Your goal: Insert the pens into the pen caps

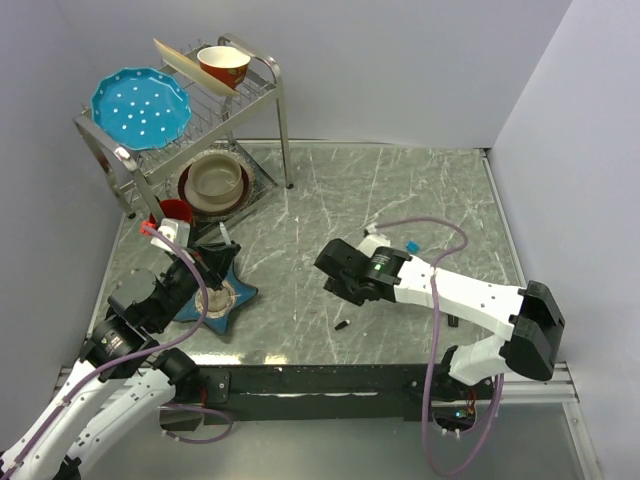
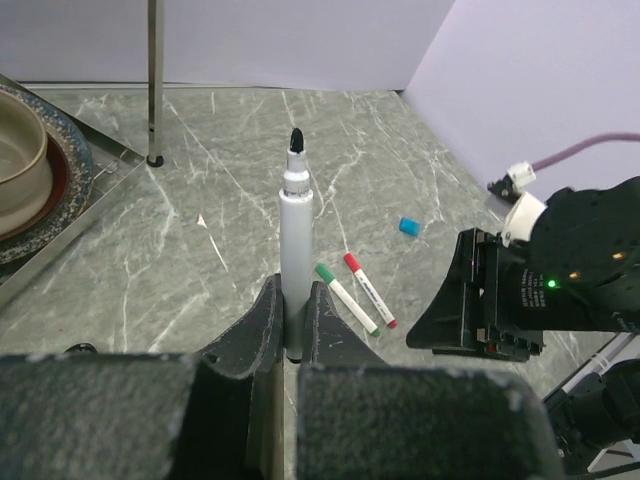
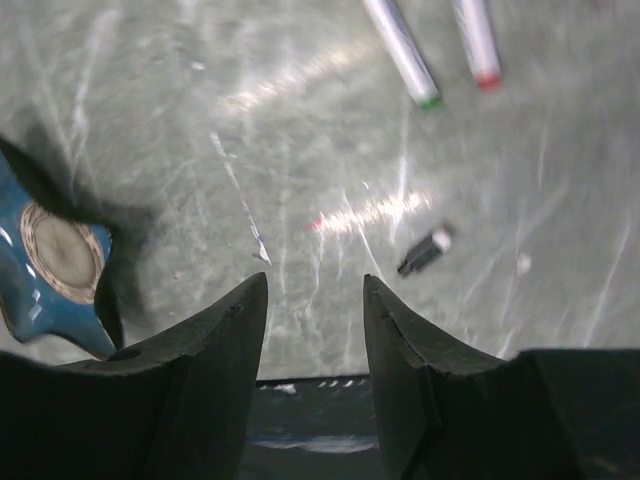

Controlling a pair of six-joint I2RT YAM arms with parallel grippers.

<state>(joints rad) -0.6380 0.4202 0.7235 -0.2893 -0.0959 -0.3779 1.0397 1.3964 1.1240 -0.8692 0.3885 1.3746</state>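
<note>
Over marble table [image 1: 420, 190], L jaws gripping black-tip pen [image 2: 296, 240], R jaws apart nr black cap [image 3: 423, 252]

This looks like a robot test lab with pretend kitchen things. Plain pale walls [image 1: 400, 60] box in a grey marble-look table [image 1: 400, 200]. Two white-and-black robot arms [image 1: 470, 295] with purple cables [image 1: 420, 220] sit at its edge, near a metal wire dish rack [image 1: 283, 130] holding a round blue dotted plate [image 1: 140, 105].
</note>
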